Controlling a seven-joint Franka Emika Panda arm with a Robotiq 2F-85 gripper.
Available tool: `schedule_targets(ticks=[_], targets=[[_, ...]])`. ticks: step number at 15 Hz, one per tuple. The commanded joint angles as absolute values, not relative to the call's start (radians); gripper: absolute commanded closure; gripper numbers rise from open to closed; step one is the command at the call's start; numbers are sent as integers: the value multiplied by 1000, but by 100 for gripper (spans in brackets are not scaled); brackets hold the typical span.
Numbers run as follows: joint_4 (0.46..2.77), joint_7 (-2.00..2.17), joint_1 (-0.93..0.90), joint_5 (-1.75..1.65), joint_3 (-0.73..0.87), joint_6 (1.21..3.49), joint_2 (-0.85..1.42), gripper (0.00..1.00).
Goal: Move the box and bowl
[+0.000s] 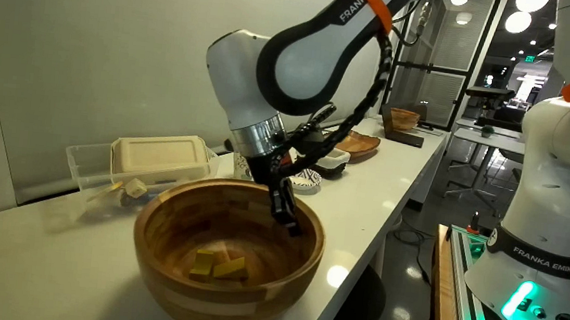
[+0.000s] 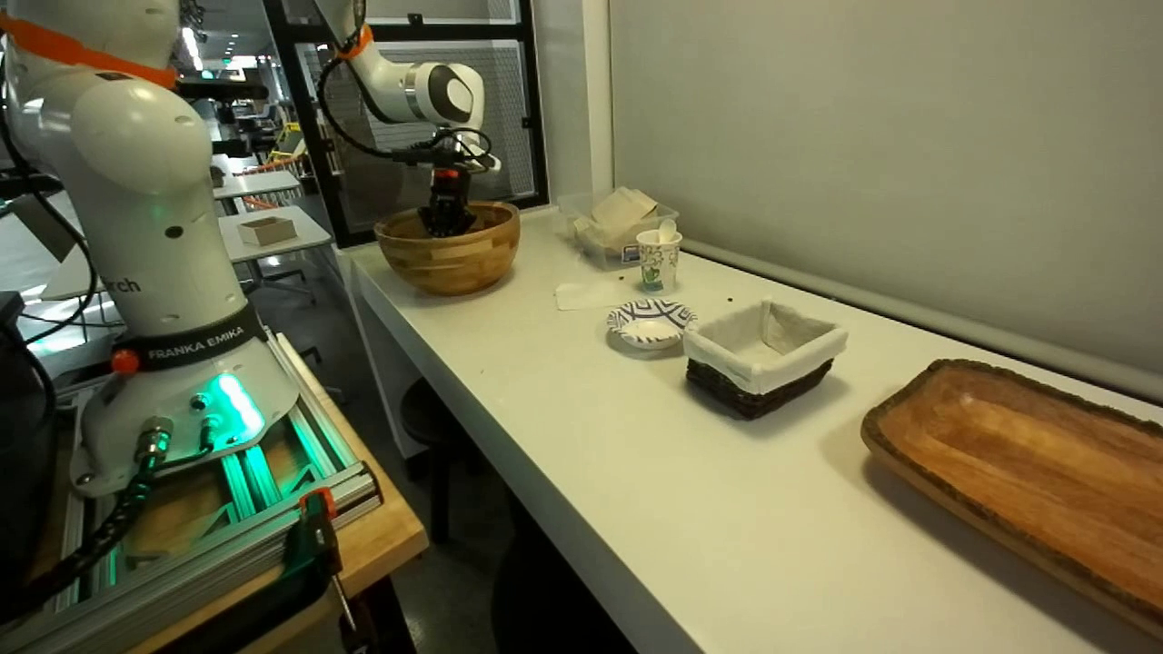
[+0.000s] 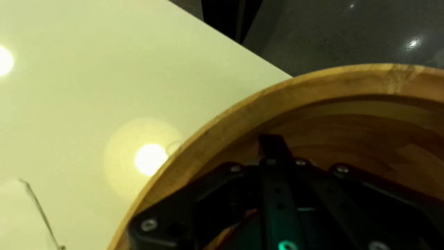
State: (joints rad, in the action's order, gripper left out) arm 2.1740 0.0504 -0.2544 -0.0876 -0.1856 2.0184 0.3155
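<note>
The bowl (image 1: 222, 300) is a large round brown wooden one near the counter's front edge, with a few yellow pieces (image 1: 219, 267) at its bottom. It also shows in an exterior view (image 2: 454, 263) and in the wrist view (image 3: 360, 80). The box (image 2: 772, 350) has white lined walls and a dark base; it stands upright farther along the counter and shows partly behind the arm in an exterior view (image 1: 333, 159). My gripper (image 1: 294, 229) points down inside the bowl near its wall. Its fingers are together (image 3: 274, 142) with nothing seen between them. I cannot tell if they touch the wall.
A clear bin (image 1: 83, 161) with a beige clamshell box (image 1: 160, 153) stands behind the bowl. A patterned paper bowl (image 2: 650, 322) and a paper cup (image 2: 658, 263) stand between bowl and box. A wooden tray (image 2: 999, 454) lies beyond the box. The counter edge (image 2: 509, 463) drops off.
</note>
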Motion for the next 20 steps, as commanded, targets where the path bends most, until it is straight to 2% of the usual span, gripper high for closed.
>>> schedule_targets(ticks=[1,8,14,15,16,17,20], targets=[[2365,155,-222,-124,-137,2054,182,100],[2388,262,-180,-211,-83,2072,151,100],[2361,235,-215,-233,-142,2095,50,100],[2357,226,-222,-219,-160,2100,24,74],[2351,226,-230,-203,-179,2099,-1,73],[2345,247,-241,-214,-196,2058,-28,68],[2406,266,-258,-176,-240,2106,-153,44]])
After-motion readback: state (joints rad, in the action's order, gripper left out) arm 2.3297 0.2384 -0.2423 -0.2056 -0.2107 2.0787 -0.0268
